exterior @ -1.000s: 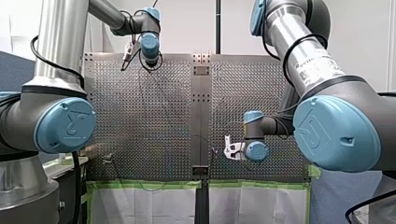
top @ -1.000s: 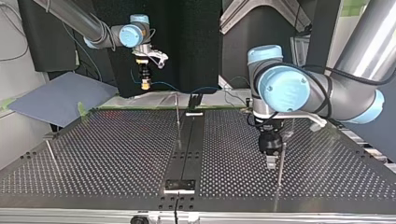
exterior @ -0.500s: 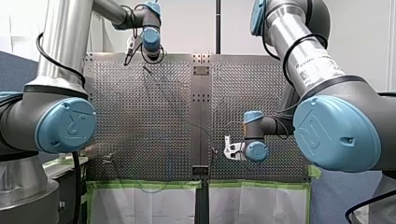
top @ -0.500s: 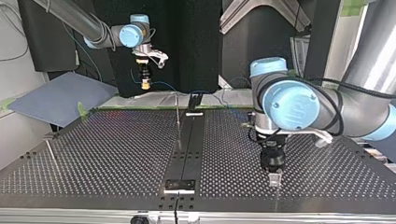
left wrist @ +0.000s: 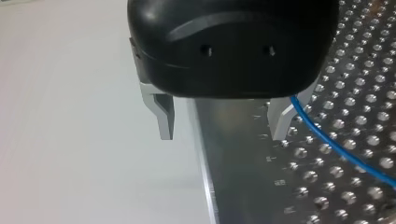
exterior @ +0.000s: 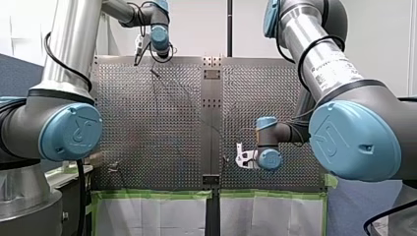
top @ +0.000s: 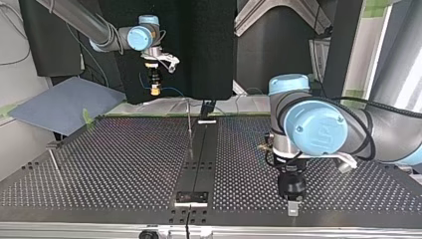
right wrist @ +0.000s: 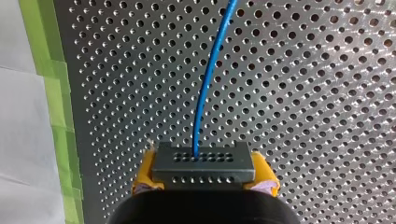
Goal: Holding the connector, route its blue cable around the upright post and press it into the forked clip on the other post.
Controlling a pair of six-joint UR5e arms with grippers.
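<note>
My right pincer (right wrist: 204,173) grips the dark connector (right wrist: 204,163) between yellow pads (right wrist: 145,170); its blue cable (right wrist: 208,88) runs ahead over the perforated worktop (right wrist: 303,93). My left pincer (left wrist: 223,122) stands wide and empty, cable beside one finger (left wrist: 282,119). The lettering (exterior: 332,73) on my right arm looks too blurred to read.

Dark grey connector (right wrist: 203,163) with rows of small holes being held between yellow pads (right wrist: 145,170), thin blue cable (right wrist: 210,70) leaving its middle and curving away above the perforated table (right wrist: 303,93), slim upright post (top: 189,130) standing near the table's middle.
</note>
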